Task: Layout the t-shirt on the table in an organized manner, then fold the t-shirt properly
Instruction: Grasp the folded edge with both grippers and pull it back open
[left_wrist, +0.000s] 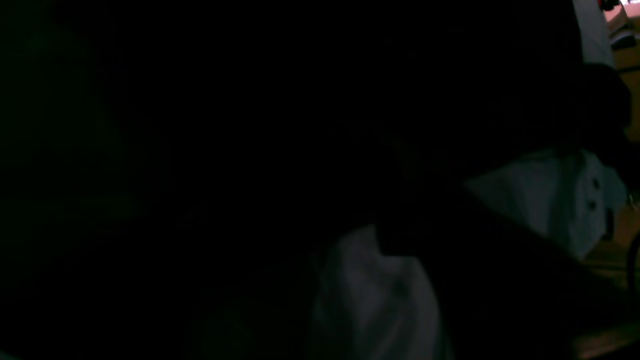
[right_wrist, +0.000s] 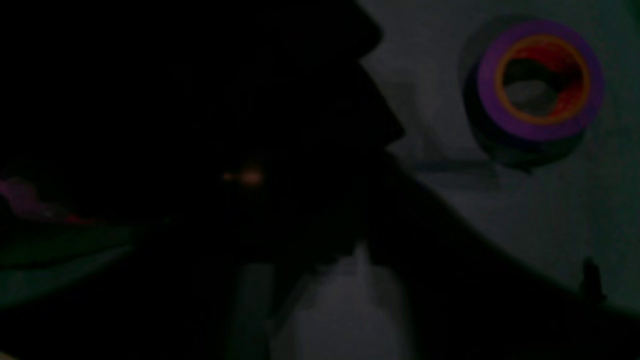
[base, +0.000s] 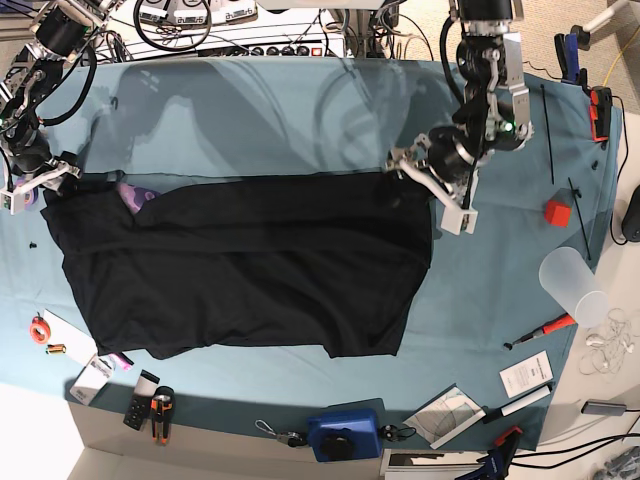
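Looking through the left wrist view first, almost everything is black: dark cloth, very likely the shirt (left_wrist: 250, 150), fills the picture, with a pale patch of table at 6 o'clock and a second pale part at 3 o'clock. Whether the dark fingers pinch the cloth or stand apart I cannot tell.

The right wrist view is nearly as dim. Black cloth covers the 9 o'clock half, a pale patch of table shows at 6 o'clock, and a purple tape roll (right_wrist: 540, 80) lies on the table (right_wrist: 525, 210) at 2 o'clock. The jaw state is again not readable.

The base view says most. The shirt (base: 250, 265) lies spread across the middle of the table (base: 250, 110), plain black side up (a sliver of purple print peeps out at 9 o'clock near one corner). The left gripper (base: 432, 188) sits at the shirt's 2 o'clock corner and the right gripper (base: 40, 180) at its 10 o'clock corner, both at the cloth's edge; grip or release cannot be made out. A red block (base: 557, 212) and a cup (base: 570, 280) stand at 3 o'clock, clear of the shirt.

By my reading, the laying-out is largely done: the cloth is broad and fairly flat, though its 6 o'clock hem runs uneven and the 9 o'clock side is rumpled. No fold shows yet, so the folding is wholly left.
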